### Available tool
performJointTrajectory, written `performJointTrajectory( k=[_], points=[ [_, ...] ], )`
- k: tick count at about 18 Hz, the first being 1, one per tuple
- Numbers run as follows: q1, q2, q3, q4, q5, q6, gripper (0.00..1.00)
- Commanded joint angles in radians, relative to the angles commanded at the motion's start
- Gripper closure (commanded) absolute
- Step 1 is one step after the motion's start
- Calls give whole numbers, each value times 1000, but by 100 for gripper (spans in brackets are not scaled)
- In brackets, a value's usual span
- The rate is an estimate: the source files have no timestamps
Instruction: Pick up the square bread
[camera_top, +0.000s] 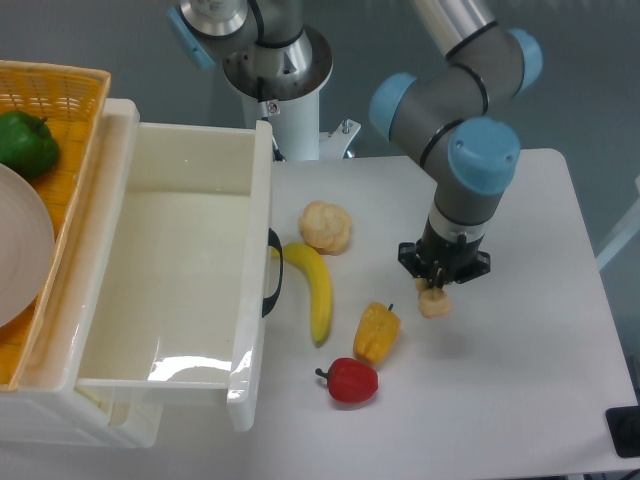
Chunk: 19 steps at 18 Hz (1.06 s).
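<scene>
hanging over the right half of the table, the gripper points straight down with its fingers closed in on the square bread. only the lower part of the bread sticks out below the fingertips, a small pale-tan lump. can't honestly tell its long axis or which way it points, too much of it is hidden by the fingers, but it's clearly lifted off the table.

working outward: at about 8 o'clock from the gripper, close by, is a yellow pepper with its stem end up toward 1 o'clock. past that, further toward 7 o'clock, a red pepper. at roughly 9 o'clock a banana lies running mostly 12 to 6, and a puffy pale bun sits at about 10 o'clock, just beside the banana's top end.

containers: a big white bin takes up the left side, nothing visible inside it, dark handle on its right wall. at far left a yellow woven basket holds a green pepper and a pale plate.
</scene>
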Motion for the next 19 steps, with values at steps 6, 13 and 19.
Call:
performJointTrajectory(
  k=[6, 13, 19],
  points=[
    [-40, 63, -15, -11, -3, 86, 86],
    [-69, 120, -26, -94, 5, 89, 85],
    [-61, 147, -57, -95, 6, 105, 85]
  ],
)
